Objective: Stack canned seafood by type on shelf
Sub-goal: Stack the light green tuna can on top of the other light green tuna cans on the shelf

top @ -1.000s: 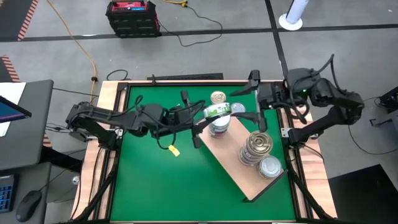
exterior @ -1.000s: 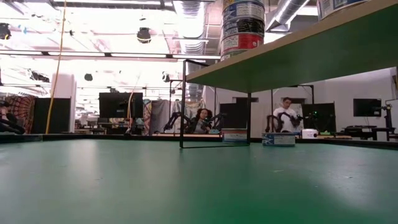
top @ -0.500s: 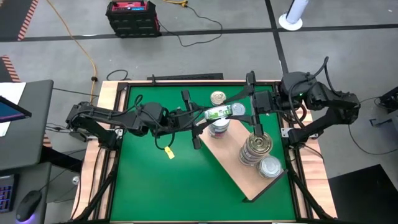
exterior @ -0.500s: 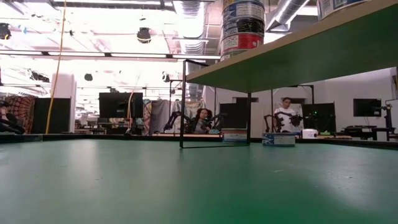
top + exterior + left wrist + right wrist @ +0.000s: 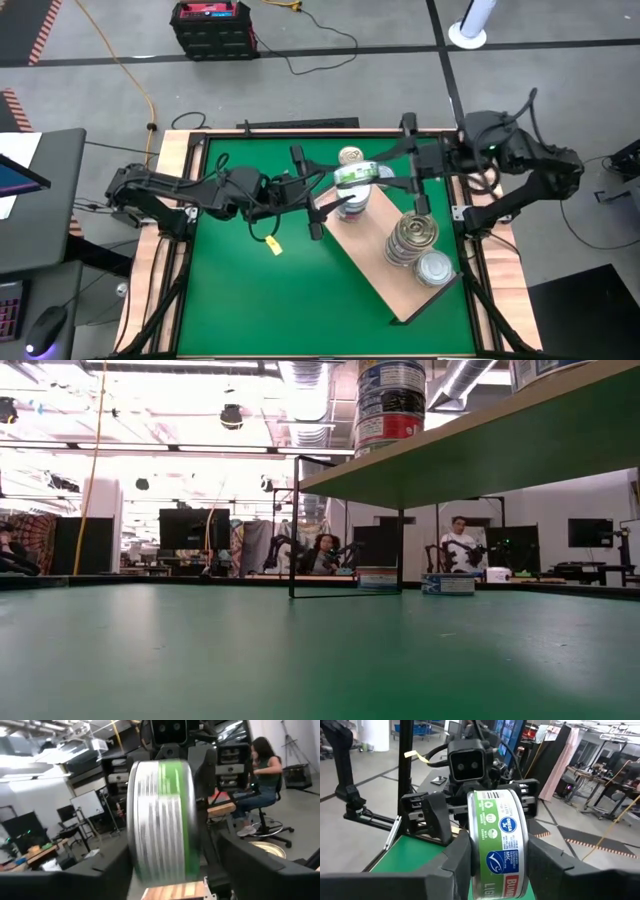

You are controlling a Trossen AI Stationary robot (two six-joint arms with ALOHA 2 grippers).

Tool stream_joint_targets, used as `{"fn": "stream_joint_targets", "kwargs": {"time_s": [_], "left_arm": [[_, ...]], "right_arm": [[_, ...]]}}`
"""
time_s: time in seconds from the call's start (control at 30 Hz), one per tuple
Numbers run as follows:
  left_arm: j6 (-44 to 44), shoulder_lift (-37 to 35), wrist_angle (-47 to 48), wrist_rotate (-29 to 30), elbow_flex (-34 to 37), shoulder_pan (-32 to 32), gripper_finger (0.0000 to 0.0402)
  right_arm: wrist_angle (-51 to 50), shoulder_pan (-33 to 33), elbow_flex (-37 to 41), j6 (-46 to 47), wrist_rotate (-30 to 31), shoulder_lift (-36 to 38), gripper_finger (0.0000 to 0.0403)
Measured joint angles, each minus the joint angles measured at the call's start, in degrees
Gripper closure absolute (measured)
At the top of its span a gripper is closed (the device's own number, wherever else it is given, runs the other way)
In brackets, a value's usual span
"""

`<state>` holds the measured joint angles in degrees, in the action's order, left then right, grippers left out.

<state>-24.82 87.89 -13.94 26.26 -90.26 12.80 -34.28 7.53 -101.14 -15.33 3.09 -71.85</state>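
Your low view hides most: shelf [image 5: 480,445] seen from beneath, tin stack [image 5: 390,400] cut off at top. Left wrist view: green-label tin [image 5: 162,820] blurred, label unreadable. High view: tin [image 5: 355,176] hangs over shelf [image 5: 400,290] at its 11 o'clock end, above blue-label stack [image 5: 352,203], on edge, flat faces sideways. Both left gripper [image 5: 335,190] and right gripper [image 5: 495,862] clamp it. Gold-lid stack [image 5: 412,238] toward 4 o'clock.

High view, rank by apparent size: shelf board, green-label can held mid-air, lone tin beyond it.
1. shelf board, clearly largest.
2. green-label can; it is raised nearer the camera, so it looks larger than the lone tin.
3. lone tin.
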Motion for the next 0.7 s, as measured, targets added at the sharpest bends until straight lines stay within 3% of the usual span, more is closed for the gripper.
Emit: {"fn": "stream_joint_targets", "kwargs": {"time_s": [0.17,0.43,0.7], "left_arm": [[2.63,-1.89,0.16,1.05,0.0,2.32,0.0082],[6.3,-4.65,5.61,2.73,0.0,3.41,0.0085],[13.45,-6.8,10.12,2.23,0.02,3.58,0.0086]], "right_arm": [[-4.32,2.1,0.0,0.4,0.0,3.87,0.0222],[-10.08,9.52,0.0,0.67,-0.09,8.03,0.0223],[-20.65,19.31,0.0,10.44,-0.11,9.71,0.0233]]}}
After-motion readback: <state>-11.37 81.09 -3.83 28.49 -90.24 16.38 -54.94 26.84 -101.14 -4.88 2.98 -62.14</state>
